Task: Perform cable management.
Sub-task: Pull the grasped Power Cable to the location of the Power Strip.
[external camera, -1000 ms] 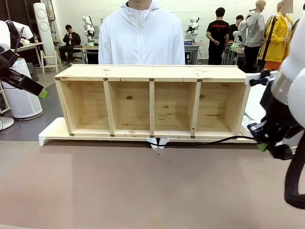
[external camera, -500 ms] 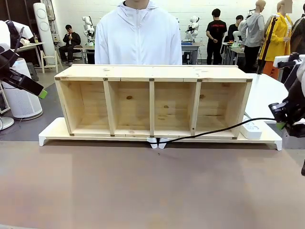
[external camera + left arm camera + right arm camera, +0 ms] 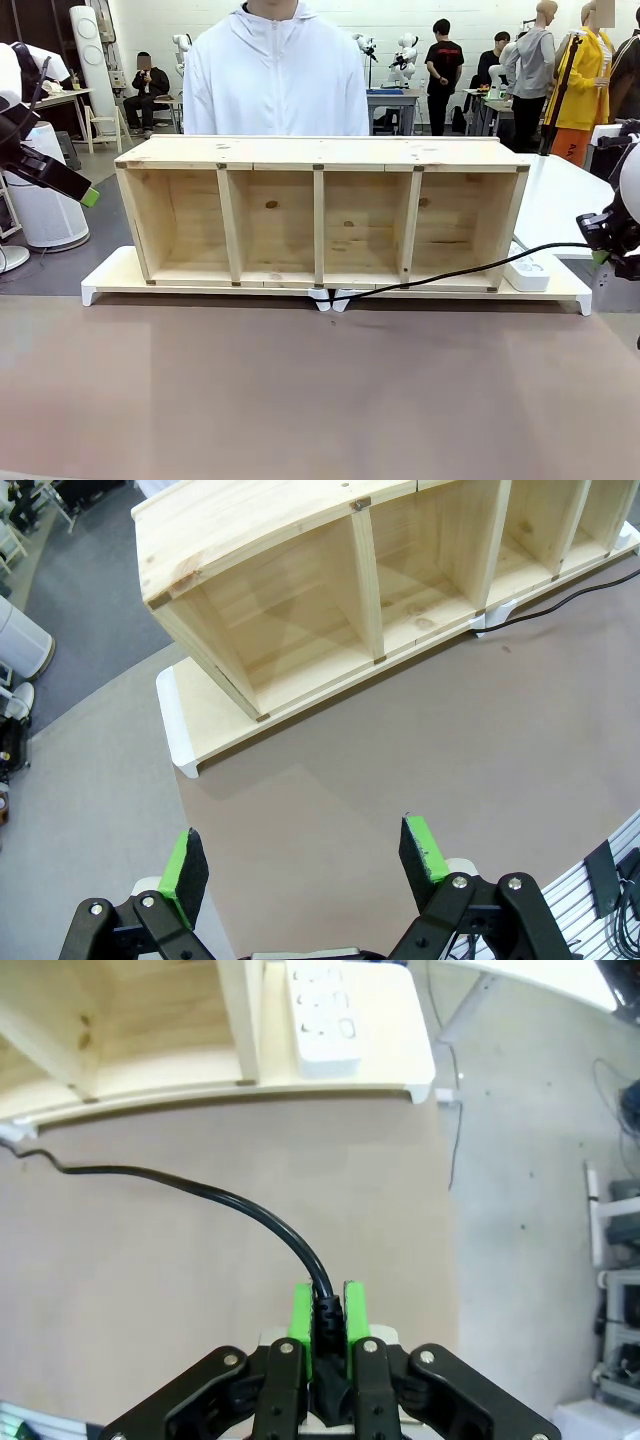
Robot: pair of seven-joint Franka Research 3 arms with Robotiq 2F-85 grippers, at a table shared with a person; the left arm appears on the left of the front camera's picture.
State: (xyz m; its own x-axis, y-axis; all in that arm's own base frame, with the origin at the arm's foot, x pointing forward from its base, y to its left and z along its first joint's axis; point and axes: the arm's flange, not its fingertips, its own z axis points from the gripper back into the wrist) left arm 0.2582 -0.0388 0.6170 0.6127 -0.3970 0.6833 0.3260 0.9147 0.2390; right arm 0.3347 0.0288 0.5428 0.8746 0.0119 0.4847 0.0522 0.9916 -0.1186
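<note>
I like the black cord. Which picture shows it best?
The right wrist view: the cord runs big into the shut right gripper. The front view shows it thin and far; the left wrist view catches a short bit.

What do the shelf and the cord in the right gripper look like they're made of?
The shelf: pale unfinished wood, probably pine; grain and knots show. The cable: smooth black sheath, likely rubber or plastic; it curves loosely from the right gripper.
</note>
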